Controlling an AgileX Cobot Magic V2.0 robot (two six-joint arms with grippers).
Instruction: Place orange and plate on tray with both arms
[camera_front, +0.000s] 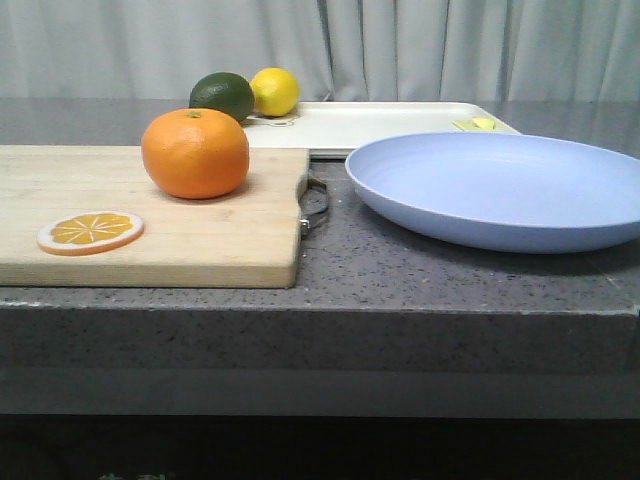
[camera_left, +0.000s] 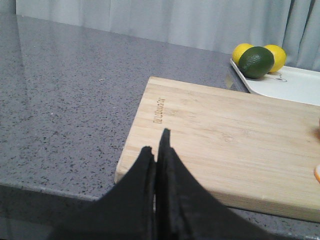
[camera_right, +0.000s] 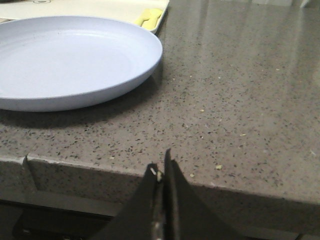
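The orange (camera_front: 195, 152) stands on a wooden cutting board (camera_front: 200, 235) at the left. The lavender-blue plate (camera_front: 500, 188) lies on the counter at the right, and shows in the right wrist view (camera_right: 70, 60). The cream-white tray (camera_front: 380, 122) lies behind both; its corner shows in the left wrist view (camera_left: 290, 85) and in the right wrist view (camera_right: 110, 7). My left gripper (camera_left: 156, 145) is shut and empty over the board's near left corner. My right gripper (camera_right: 161, 167) is shut and empty at the counter's front edge, right of the plate. Neither gripper shows in the front view.
A flat orange slice (camera_front: 90, 232) lies on the board's front left. A dark green lime (camera_front: 222, 96) and a yellow lemon (camera_front: 275, 91) sit at the tray's far left; a small yellow piece (camera_front: 482, 124) lies at its right end. A metal handle (camera_front: 316, 200) sticks out of the board.
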